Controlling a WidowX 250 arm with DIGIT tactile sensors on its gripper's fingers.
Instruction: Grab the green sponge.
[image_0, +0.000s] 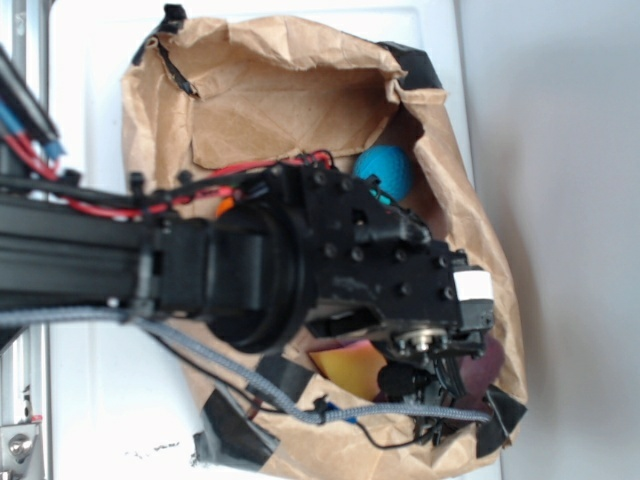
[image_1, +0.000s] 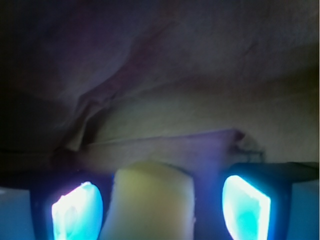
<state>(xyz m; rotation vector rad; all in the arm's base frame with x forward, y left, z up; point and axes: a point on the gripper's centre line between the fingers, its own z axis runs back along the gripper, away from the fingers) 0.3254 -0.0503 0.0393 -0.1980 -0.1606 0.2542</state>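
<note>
The black robot arm (image_0: 250, 270) reaches down into a crumpled brown paper bag (image_0: 290, 90) that lies on the white desk (image_0: 90, 400). In the wrist view, the green sponge (image_1: 150, 202) looks pale yellow and sits between the two fingers (image_1: 250, 205) of the gripper (image_1: 160, 207), with small gaps at each side. The gripper does not squeeze it. A teal ball (image_0: 385, 170) rests inside the bag, just beside the arm.
</note>
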